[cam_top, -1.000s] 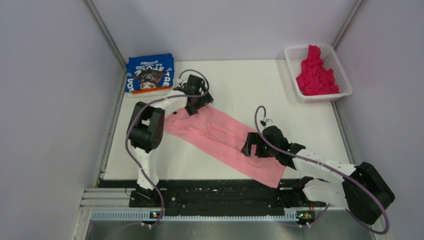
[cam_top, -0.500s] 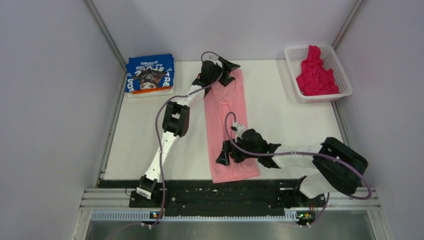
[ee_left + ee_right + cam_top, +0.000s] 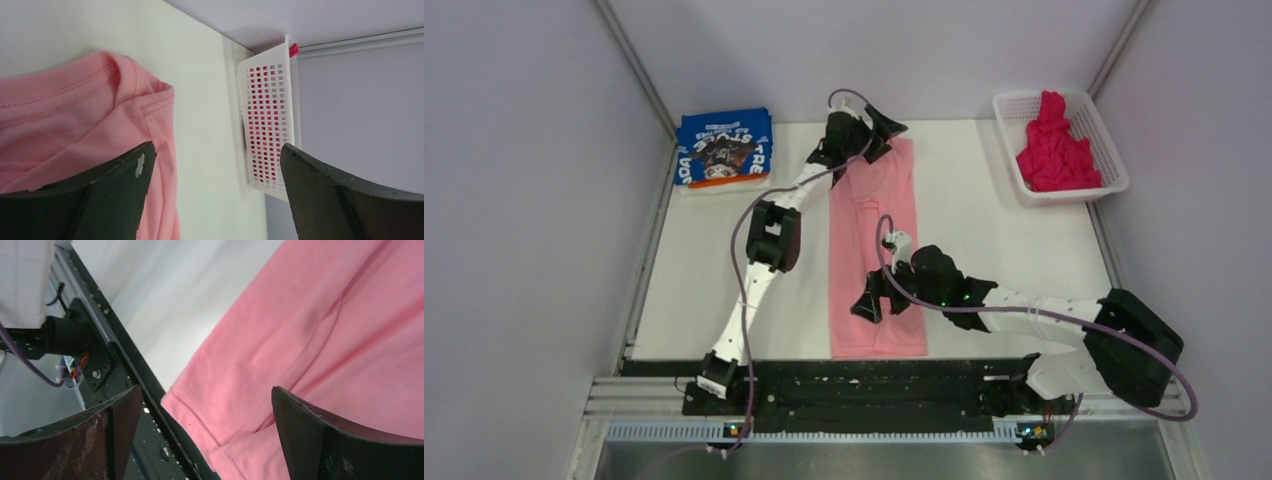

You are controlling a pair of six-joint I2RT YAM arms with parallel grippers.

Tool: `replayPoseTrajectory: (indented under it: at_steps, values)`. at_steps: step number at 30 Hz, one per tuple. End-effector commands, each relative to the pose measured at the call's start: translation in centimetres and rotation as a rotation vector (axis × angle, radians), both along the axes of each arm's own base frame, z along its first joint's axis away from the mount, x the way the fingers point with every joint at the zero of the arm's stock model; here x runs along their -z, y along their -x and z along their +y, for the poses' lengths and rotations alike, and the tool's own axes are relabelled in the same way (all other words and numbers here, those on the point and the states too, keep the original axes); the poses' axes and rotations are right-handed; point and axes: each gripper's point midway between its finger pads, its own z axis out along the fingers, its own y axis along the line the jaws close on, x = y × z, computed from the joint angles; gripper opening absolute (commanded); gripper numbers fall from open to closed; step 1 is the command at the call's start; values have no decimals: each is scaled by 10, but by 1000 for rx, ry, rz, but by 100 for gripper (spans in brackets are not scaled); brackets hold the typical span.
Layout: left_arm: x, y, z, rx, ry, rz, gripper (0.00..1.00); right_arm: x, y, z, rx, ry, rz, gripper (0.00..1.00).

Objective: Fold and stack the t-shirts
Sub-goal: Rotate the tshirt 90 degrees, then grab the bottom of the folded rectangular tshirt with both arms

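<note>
Pale pink cotton t-shirt (image 3: 856,235) is lying as a long narrow strip down the middle of the white desk (image 3: 984,240). Its long axis is running far edge to near edge, collar end at the far edge, hem end almost reaching the near edge.

Left gripper (image 3: 886,128) is sitting over the collar end, jaws spread wide, gripping nothing. Its wrist view is showing the neckband corner just beside one finger and bare desk between the two.

Right gripper (image 3: 865,305) is hovering over the strip's left side near the hem, jaws equally wide, nothing held. The hem corner is lying below and between its fingers.

Folded blue t-shirt with white lettering and dark print (image 3: 722,148) is sitting in the far-left corner. Crumpled magenta t-shirt (image 3: 1056,148) is waiting in the white plastic mesh basket (image 3: 1016,102) at the far-right corner.

My read: the next fold is going across the short axis, end to end along the strip. Right arm is nearer the hem, left is nearer the collar, and each end is lying right under its own gripper. Risk I'm expecting: pinching only the top layer.
</note>
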Motion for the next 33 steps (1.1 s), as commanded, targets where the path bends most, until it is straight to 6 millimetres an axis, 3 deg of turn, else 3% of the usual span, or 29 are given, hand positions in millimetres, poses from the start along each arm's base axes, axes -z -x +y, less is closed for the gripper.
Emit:
replayPoseTrajectory:
  at_steps: [1,3,5,7,9,12,13,14,15,19,23,27,31,33]
  values:
    - [-164,32,9,90,-71,-302,98,-52,-2,-3,39,-100,-91,99]
    - [-185,57,15,138,-113,-323,99,-50,1,-19,83,-60,-82,99]
    - [-206,92,22,186,-144,-324,99,-35,3,-44,154,38,-45,99]
    - [-209,131,36,215,-207,-287,99,-19,12,-69,214,135,15,99]
    - [-208,171,63,155,-313,-236,98,-2,24,-94,280,221,92,97]
    - [-161,230,101,56,-507,-133,99,12,42,-113,339,256,192,91]
    - [-162,252,116,-4,-534,-131,99,16,46,-115,350,261,215,88]
    - [-149,270,126,-44,-558,-123,99,20,50,-117,356,269,234,86]
    - [-121,289,137,-70,-593,-84,99,23,53,-119,358,282,249,85]
    - [-81,352,159,-84,-681,46,98,36,60,-115,349,355,264,79]
    - [-40,418,154,47,-720,142,92,47,61,-105,299,444,222,75]
    - [2,474,170,110,-785,286,88,55,64,-100,307,476,235,70]
    - [38,523,168,235,-787,378,83,62,71,-95,286,461,256,65]
    - [49,538,169,262,-795,411,81,66,73,-98,296,468,270,61]
